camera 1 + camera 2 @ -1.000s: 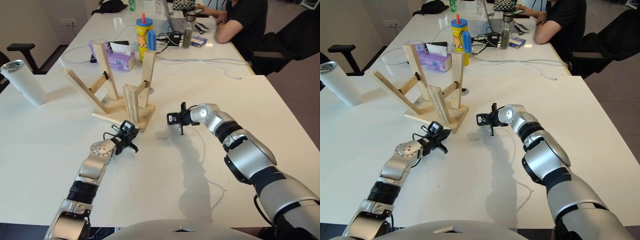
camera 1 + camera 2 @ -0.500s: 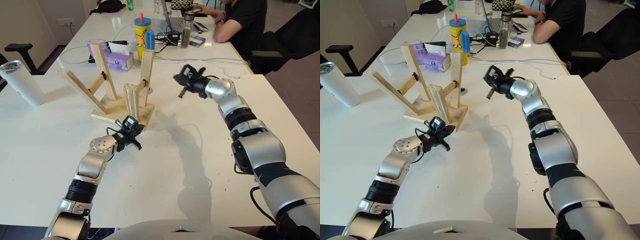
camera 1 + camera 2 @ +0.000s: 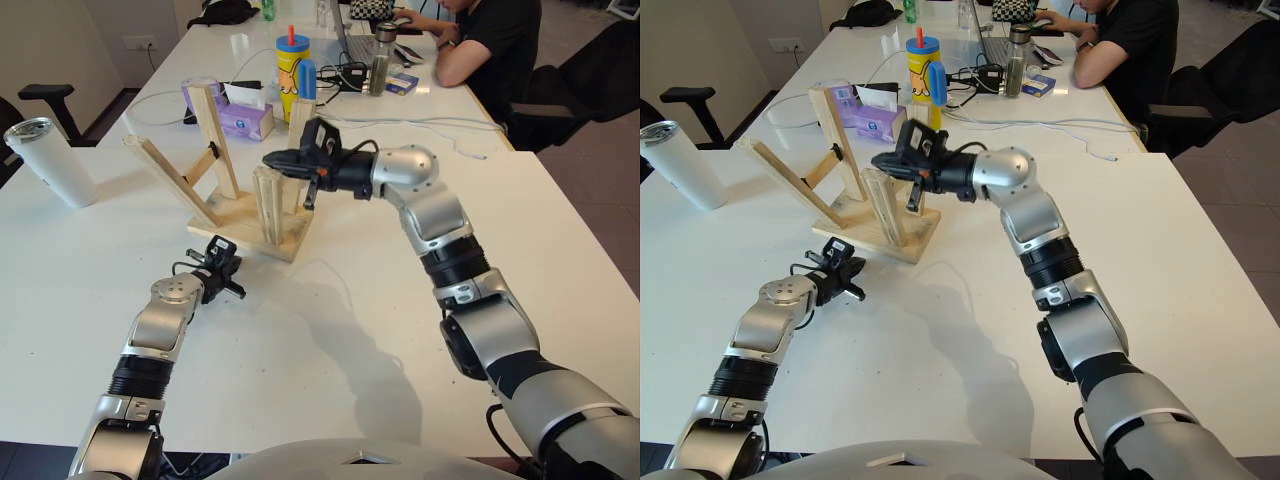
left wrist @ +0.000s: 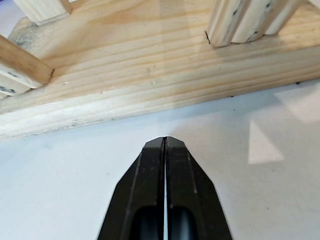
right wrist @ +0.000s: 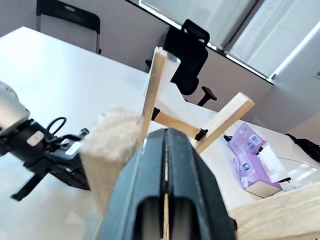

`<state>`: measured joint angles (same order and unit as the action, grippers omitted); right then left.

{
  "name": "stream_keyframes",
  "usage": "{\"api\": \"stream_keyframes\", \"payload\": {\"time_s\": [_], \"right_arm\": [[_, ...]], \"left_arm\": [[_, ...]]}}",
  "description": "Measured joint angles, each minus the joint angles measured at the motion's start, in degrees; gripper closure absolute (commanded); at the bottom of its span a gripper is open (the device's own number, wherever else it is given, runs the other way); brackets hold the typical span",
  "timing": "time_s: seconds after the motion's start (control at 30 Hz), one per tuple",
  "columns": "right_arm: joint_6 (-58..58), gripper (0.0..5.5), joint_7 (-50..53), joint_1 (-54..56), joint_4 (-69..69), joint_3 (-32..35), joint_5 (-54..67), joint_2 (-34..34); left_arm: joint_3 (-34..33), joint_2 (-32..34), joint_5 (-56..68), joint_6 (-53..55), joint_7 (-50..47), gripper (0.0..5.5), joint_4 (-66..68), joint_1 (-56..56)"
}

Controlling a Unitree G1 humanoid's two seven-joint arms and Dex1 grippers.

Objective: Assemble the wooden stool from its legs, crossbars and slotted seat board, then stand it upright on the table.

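Observation:
The wooden stool (image 3: 250, 222) lies upside down on the white table, seat board flat, legs and crossbars pointing up. My right gripper (image 3: 272, 160) is shut with nothing in it, its tip just above the top of the front leg (image 3: 268, 200); in the right wrist view the leg top (image 5: 117, 135) sits right beside the right gripper (image 5: 165, 132). Low over the table, my left gripper (image 3: 222, 262) is shut and empty, a short way in front of the seat board's near edge (image 4: 150, 95), pointing at it.
A white tumbler (image 3: 48, 160) stands at the far left. Behind the stool are a purple tissue box (image 3: 243, 118), a yellow cup (image 3: 291, 62), a bottle (image 3: 378, 55) and cables (image 3: 420, 125). Bare table lies to the right and front.
My right gripper swung up from the table right of the stool and across to the front leg's top. My left gripper drew back leftward from the seat board's front corner.

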<state>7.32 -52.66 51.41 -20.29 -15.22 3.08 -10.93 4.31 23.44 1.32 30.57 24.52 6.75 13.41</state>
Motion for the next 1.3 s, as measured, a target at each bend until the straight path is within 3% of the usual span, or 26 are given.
{"api": "stream_keyframes", "payload": {"time_s": [0.53,0.7,0.87,1.03,1.17,1.3], "right_arm": [[11.31,5.50,3.08,-2.96,17.78,-4.92,0.46,1.91],[15.05,5.50,4.95,-3.25,18.11,-9.11,-2.20,3.00],[17.36,5.50,5.23,-3.53,18.48,-9.04,-1.81,4.08],[17.81,5.50,10.62,-1.50,22.52,-2.23,2.32,7.74],[19.92,5.50,20.11,7.61,26.35,10.53,9.95,11.75],[20.15,5.50,29.68,15.91,21.88,23.45,14.69,9.42]], "left_arm": [[0.19,-1.87,-1.63,-6.59,-1.86,5.48,10.65,5.62],[1.58,-2.84,-2.83,-11.15,-0.68,5.48,18.78,10.82],[1.97,-3.14,-3.88,-15.43,-0.66,5.48,23.80,14.55],[1.63,-3.80,-4.08,-17.45,-1.35,5.48,25.14,15.65],[1.18,-3.75,-4.07,-17.71,-1.33,5.48,24.58,15.19],[0.71,-3.22,-4.06,-17.08,-1.25,5.48,22.48,12.89]]}}
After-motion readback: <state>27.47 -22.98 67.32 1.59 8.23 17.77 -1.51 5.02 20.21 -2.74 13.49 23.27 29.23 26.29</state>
